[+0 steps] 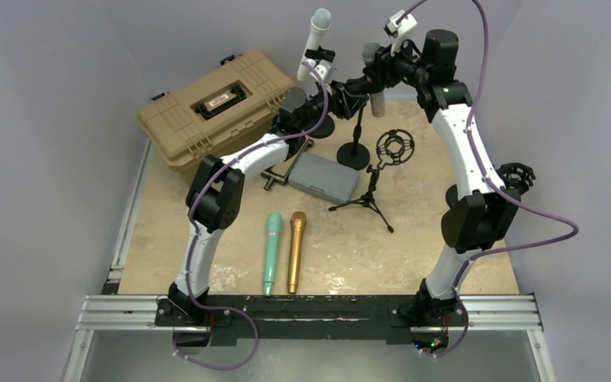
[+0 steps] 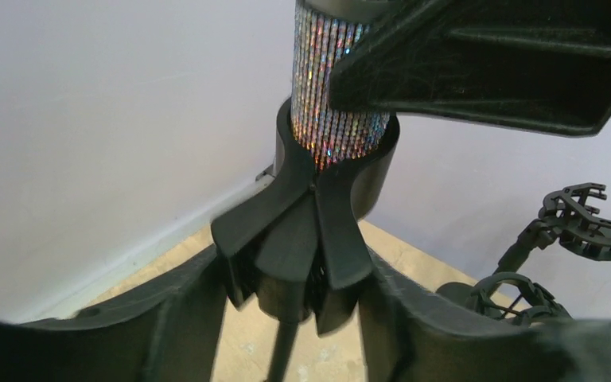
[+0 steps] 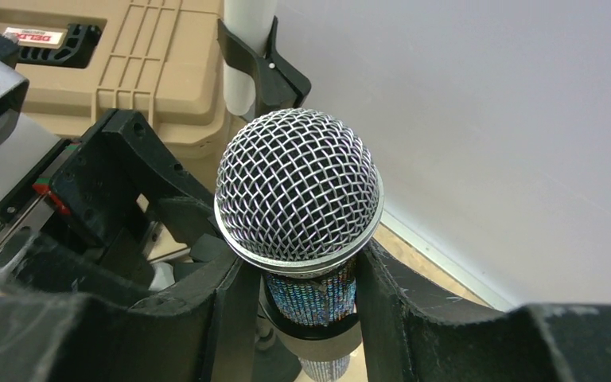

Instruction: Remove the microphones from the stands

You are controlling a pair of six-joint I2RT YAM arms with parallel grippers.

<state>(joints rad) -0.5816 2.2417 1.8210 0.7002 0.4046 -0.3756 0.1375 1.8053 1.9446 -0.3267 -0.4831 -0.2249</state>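
- The microphone (image 3: 298, 195) is sitting upright in the clip (image 2: 310, 231) of the stand (image 1: 356, 147), at the far side of the desk (image 1: 350, 255), near a tan case (image 1: 211, 107).
- The right jaws are grasping the microphone's glittery body just under the mesh head, one finger on each side.
- The left jaws are opening around the lower part of the clip, not bracing the stand.
- The step in hand, as I judge it, is the pull itself: only the right grip is looking set, and the microphone is not yet out of the clip.
- The next move is calling for a straight pull along the microphone's own line by the right jaws, with the left jaws holding the stand down so its base is not lifting or tipping.
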